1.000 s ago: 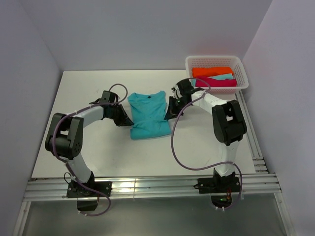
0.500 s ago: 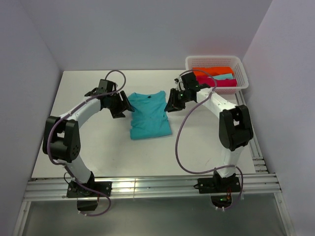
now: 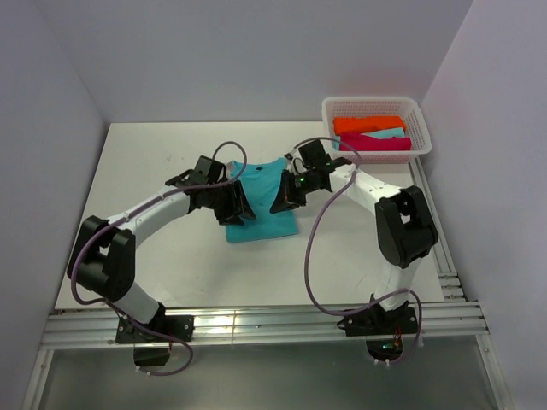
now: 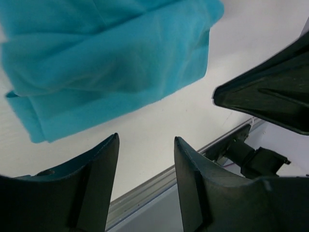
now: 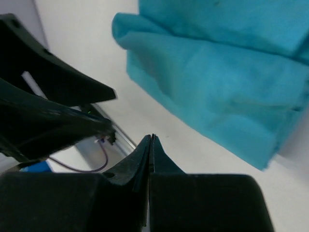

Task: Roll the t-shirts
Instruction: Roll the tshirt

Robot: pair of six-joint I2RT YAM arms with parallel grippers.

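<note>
A turquoise t-shirt [image 3: 263, 224] lies flat mid-table, folded narrow, collar toward the back. My left gripper [image 3: 241, 209] hovers over its left part, jaws open and empty. In the left wrist view the gripper [image 4: 146, 140] points past the shirt's hem [image 4: 111, 58] at bare table. My right gripper [image 3: 280, 203] hangs over the shirt's right side, shut on nothing. The right wrist view has its tips [image 5: 151, 138] pressed together in front of bare table just past the turquoise fabric [image 5: 222, 82]. Orange [image 3: 367, 124], pale turquoise [image 3: 390, 134] and magenta [image 3: 382, 144] t-shirts lie in the basket.
The white lattice basket [image 3: 376, 103] stands at the back right corner. Aluminium rails [image 3: 256, 321] run along the near table edge by the arm bases. Plain walls close in the back and both sides.
Both arms have swung inward from the shirt's side edges to above it. The left jaws went from shut to open; the right jaws opened briefly and are shut again.
</note>
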